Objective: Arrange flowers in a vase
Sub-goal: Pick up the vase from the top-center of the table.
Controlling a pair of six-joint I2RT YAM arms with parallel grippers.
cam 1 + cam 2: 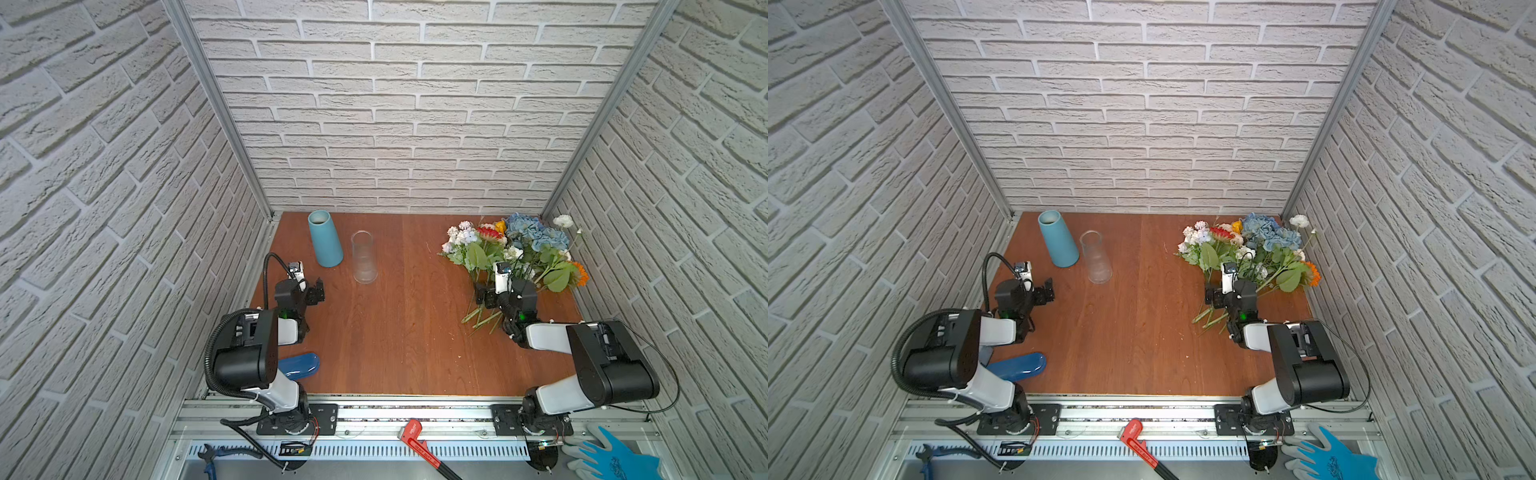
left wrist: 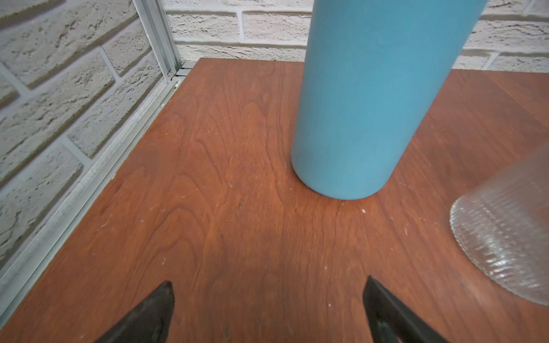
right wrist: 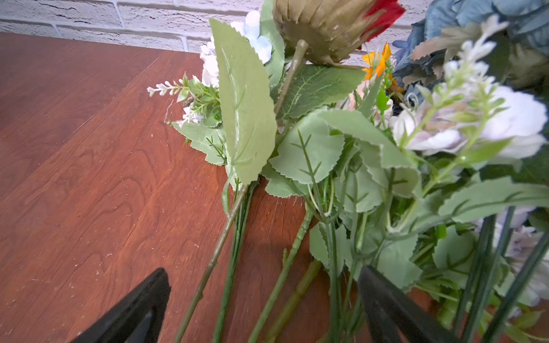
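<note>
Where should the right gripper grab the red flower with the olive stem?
Grip the red-headed flower on its bare olive stem below the broad leaf, from above: that stretch lies on the wooden table at the pile's edge, between the right gripper's open jaws.

Both arms reach forward from their bases with their grippers spread open.

The left arm point(image 1: 249, 345) is folded at the elbow, its forearm running low and forward. The left gripper point(image 1: 318, 291) points ahead and slightly inward, and in the left wrist view its two black fingertips point(image 2: 157, 306) stand far apart. The right arm point(image 1: 602, 357) is bent in much the same way, with its forearm angled inward and the wrist pitched down. The right gripper point(image 1: 484, 296) sits low, and the right wrist view shows its fingertips point(image 3: 145, 300) also set wide apart.
</note>
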